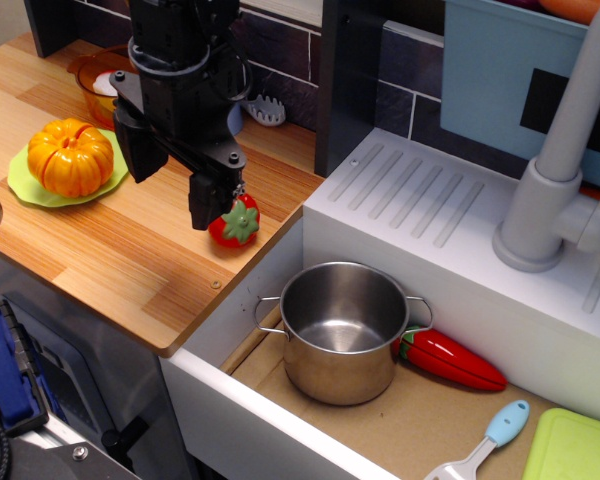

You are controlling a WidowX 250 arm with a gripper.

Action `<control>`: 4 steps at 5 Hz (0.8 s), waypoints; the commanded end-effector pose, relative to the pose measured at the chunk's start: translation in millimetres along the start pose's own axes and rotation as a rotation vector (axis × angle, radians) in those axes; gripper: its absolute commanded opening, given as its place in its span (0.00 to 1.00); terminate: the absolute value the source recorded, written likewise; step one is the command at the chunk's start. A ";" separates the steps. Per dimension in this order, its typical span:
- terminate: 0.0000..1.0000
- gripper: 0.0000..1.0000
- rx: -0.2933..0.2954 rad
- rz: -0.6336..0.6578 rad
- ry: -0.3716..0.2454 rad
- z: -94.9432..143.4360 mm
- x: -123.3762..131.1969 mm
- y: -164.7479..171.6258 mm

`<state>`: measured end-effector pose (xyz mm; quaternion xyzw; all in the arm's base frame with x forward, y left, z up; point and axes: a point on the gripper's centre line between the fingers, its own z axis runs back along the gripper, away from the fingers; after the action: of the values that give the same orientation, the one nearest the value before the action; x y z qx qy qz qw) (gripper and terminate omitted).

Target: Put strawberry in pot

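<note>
View: observation.image, the only 1, looking down across the counter.
Strawberry (pixel 236 222): on the wooden worktop (pixel 110 250), near its right edge, lying tipped with the green leaf cap facing the camera.
Tool (pixel 212 205): black, hanging right at the strawberry's left side; 1 finger shows touching or just beside the fruit, the other is hidden, so cannot tell if it is spread or clamped.
Pot (pixel 342 330): shiny steel, upright in the sink basin, empty, 2 loop handles, below and right of the strawberry.
Nearby: long red pepper toy (pixel 452 360) just right of the pot; orange pumpkin (pixel 70 157) on a green plate (pixel 25 180), well apart to the left.
Handling, judged: light, hard, smooth plastic, likely to roll or squirt out of a pinch.
Hold point, judged: across the round red body at its widest, below the leaf cap.
</note>
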<state>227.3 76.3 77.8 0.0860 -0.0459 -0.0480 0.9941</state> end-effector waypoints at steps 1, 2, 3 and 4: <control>0.00 1.00 0.000 0.000 0.000 0.0 0.0 0.0; 0.00 1.00 -0.035 0.024 -0.022 -1.8 10.0 -9.1; 0.00 1.00 -0.035 0.016 -0.034 -1.6 18.7 -17.0; 0.00 1.00 -0.030 -0.002 -0.043 -2.9 25.8 -14.0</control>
<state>247.6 60.5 63.2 0.0617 -0.0549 -0.0528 0.9952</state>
